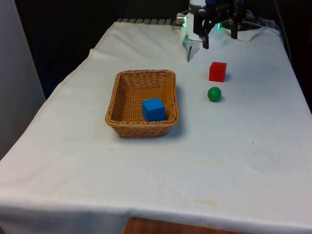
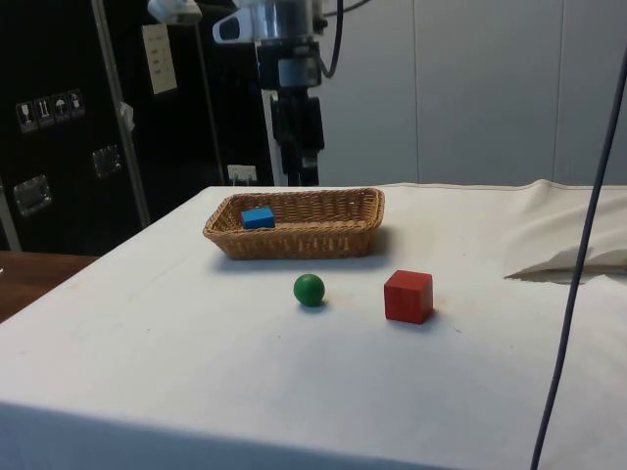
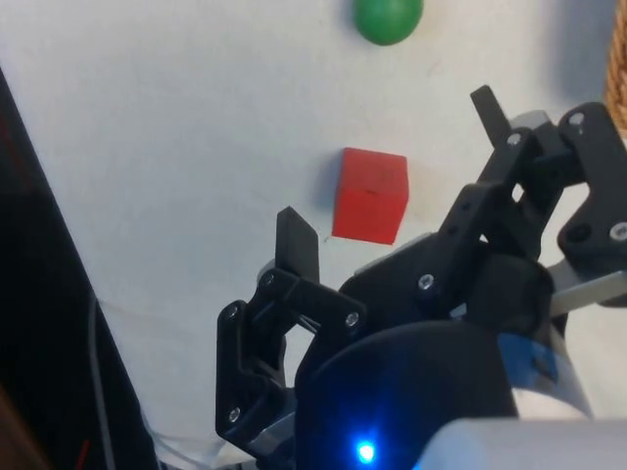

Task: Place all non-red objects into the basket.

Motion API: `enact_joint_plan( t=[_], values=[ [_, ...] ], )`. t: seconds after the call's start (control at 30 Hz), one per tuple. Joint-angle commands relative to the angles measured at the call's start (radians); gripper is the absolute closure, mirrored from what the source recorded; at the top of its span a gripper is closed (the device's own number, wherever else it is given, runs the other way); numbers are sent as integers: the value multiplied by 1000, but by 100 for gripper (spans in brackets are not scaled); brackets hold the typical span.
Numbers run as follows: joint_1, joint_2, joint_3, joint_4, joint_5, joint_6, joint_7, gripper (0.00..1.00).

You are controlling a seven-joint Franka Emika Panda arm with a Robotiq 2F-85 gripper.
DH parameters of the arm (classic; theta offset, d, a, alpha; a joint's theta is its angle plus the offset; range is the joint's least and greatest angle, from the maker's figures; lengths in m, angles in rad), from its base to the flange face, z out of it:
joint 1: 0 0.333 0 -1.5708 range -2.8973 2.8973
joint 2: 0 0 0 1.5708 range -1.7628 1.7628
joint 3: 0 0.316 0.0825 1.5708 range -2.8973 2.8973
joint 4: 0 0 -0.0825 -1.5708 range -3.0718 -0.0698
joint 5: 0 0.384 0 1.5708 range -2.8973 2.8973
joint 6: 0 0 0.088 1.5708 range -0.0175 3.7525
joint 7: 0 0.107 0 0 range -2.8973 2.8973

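Green ball [image 1: 214,94] on cloth, near red cube [image 1: 217,71], gripper [image 3: 392,166] raised, spread

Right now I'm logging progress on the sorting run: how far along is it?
Done: the blue cube lies inside the basket. In hand: nothing; the gripper hangs open and empty above the cloth near the red cube. Left: the green ball sits on the table outside the basket and needs to go in. The red cube should stay out.

White-clothed table [image 1: 146,165], black curtains [image 1: 63,29], dark cabinets [image 2: 59,127]
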Motion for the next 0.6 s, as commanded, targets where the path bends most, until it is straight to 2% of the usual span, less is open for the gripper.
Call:
enact_joint_plan(
  t=[0.0, 0.1, 0.13, 0.17, 0.4, 0.43, 0.47, 0.57],
  values=[
    [3, 8, 6, -13, 15, 28, 1, 0],
    [3, 28, 17, -28, 26, 62, 3, 0],
    [0, 22, 14, -22, 19, 41, 0, 0],
    [3, 33, 20, -30, 28, 68, 3, 0],
    [3, 71, 43, -51, 31, 136, 27, 0],
    [0, 68, 42, -46, 29, 118, 19, 0],
    [4, 77, 46, -53, 30, 145, 31, 0],
    [4, 95, 55, -58, 30, 173, 42, 0]
  ],
)
